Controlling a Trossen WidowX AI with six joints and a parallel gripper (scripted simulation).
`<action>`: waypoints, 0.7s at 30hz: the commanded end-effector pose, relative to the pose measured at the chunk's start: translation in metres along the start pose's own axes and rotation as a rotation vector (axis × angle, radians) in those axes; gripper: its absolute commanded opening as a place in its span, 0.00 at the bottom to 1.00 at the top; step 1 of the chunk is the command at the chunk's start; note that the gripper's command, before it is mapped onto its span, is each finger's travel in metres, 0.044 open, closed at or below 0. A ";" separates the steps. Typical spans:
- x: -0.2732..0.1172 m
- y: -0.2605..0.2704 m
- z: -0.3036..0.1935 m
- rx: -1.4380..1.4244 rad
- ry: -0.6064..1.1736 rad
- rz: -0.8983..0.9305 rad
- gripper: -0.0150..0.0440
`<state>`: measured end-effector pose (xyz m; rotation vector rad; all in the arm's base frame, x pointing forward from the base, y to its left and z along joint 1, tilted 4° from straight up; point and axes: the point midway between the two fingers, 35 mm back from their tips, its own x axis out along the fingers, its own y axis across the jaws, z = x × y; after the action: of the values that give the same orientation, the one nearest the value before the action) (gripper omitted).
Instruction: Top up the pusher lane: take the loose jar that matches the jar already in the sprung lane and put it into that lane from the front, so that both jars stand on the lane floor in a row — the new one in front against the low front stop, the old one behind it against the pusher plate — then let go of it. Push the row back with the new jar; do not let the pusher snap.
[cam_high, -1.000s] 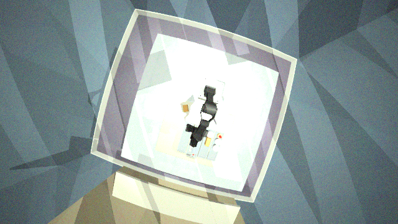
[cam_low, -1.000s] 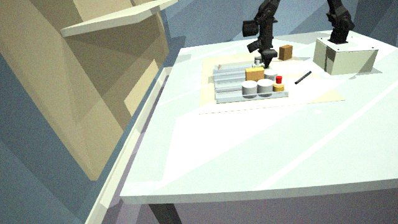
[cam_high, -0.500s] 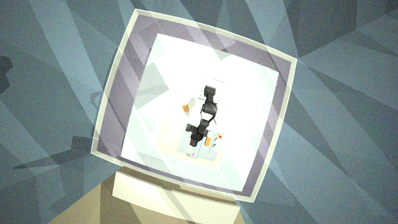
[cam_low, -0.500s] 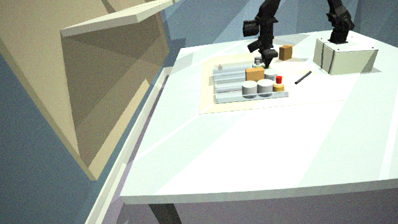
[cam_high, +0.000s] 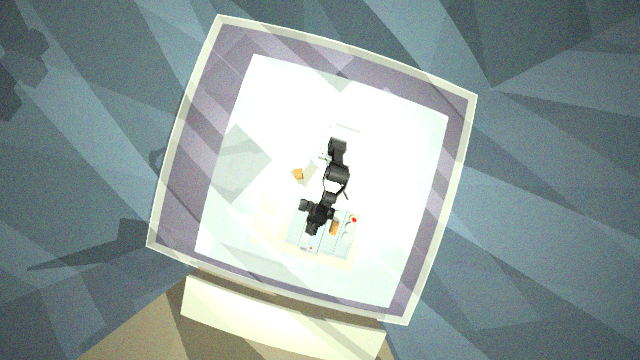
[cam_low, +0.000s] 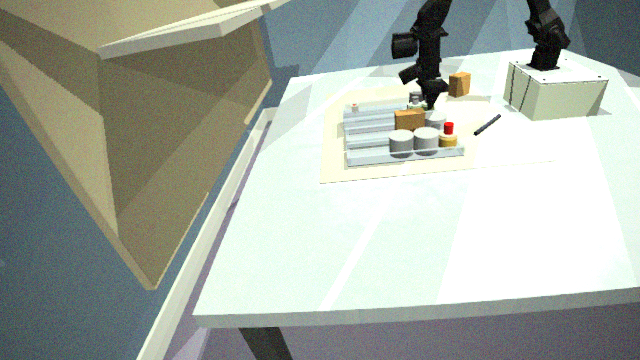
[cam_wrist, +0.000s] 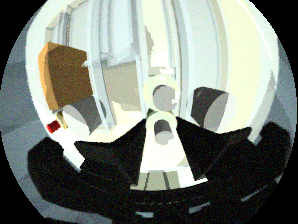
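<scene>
Overhead, gripper (cam_high: 311, 231) (cam_low: 431, 107) (cam_wrist: 160, 120) pointing down; fingers closed on jar (cam_wrist: 162, 131).

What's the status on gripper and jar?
Gripper shut on a pale jar. Second pale jar directly ahead in the lane. Orange box off to one side, not between the two jars.

Glare and Grain

The tabletop (cam_high: 415, 150) (cam_low: 400, 240) is washed out by bright light, its detail lost. Angular shadow patches are cast across the walls. Grain is seen throughout. In the wrist view, lines are bowed around the fingers, and beyond them the rim is swallowed by black.
</scene>
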<state>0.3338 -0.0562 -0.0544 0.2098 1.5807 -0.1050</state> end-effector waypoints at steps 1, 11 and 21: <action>0.000 0.000 0.002 0.001 -0.012 -0.003 0.25; 0.000 0.000 0.000 0.001 -0.012 -0.003 0.25; 0.000 0.000 -0.004 0.001 -0.011 -0.003 0.25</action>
<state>0.3303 -0.0554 -0.0548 0.2076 1.5736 -0.1055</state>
